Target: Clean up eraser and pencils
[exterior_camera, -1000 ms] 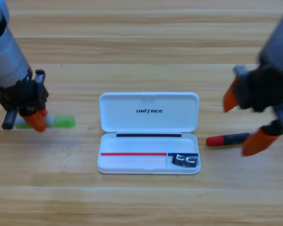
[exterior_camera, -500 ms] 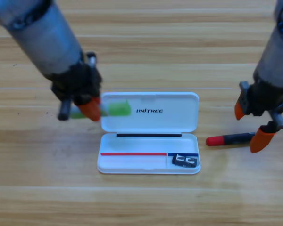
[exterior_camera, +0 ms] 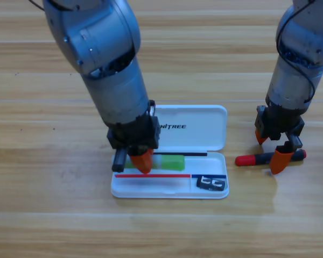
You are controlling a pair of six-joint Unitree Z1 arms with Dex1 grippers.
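The white case [exterior_camera: 204,115] lies open in the middle of the table. My left gripper [exterior_camera: 141,160] is shut on the green pencil [exterior_camera: 167,162] and holds it lengthwise over the case's lower tray. The black eraser [exterior_camera: 211,184] rests in the tray's right corner. The black pencil with red ends [exterior_camera: 258,158] lies on the table right of the case. My right gripper [exterior_camera: 271,146] stands open over that pencil's right half, one orange jaw behind it and one in front.
The left arm [exterior_camera: 105,64] covers the left part of the case's lid. The right arm [exterior_camera: 299,54] comes down at the upper right. Bare wooden table [exterior_camera: 48,215] surrounds the case.
My left gripper carried the green pencil from the table's left side rightwards to over the case's tray. My right gripper came down and closer around the black pencil.
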